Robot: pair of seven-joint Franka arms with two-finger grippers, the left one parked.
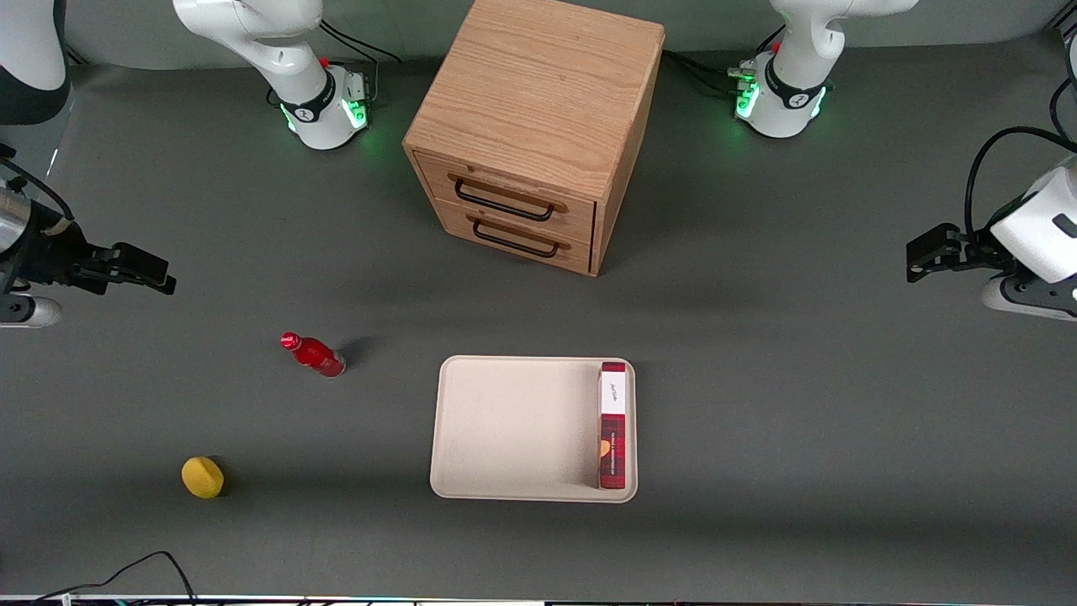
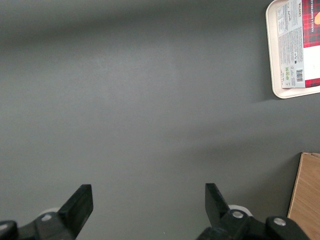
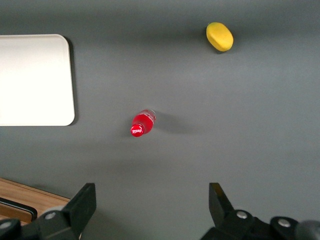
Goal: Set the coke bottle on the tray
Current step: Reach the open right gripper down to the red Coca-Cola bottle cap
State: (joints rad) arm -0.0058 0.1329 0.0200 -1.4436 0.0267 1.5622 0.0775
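Note:
The coke bottle point(image 1: 313, 354), small, glossy and all red, stands upright on the grey table, apart from the tray and toward the working arm's end. It also shows in the right wrist view point(image 3: 142, 124), seen from above, cap up. The cream-beige tray point(image 1: 505, 429) lies nearer the front camera than the cabinet, and two of its corners show in the right wrist view point(image 3: 35, 80). My right gripper point(image 1: 160, 273) hangs open and empty at the working arm's end, well above the table and apart from the bottle. Its fingers stand wide apart in the right wrist view point(image 3: 151, 192).
A dark-red plaid box point(image 1: 614, 425) lies in the tray along the rim toward the parked arm. A yellow lemon point(image 1: 203, 477) sits nearer the front camera than the bottle. A wooden two-drawer cabinet point(image 1: 534, 126) stands farther back, both drawers shut.

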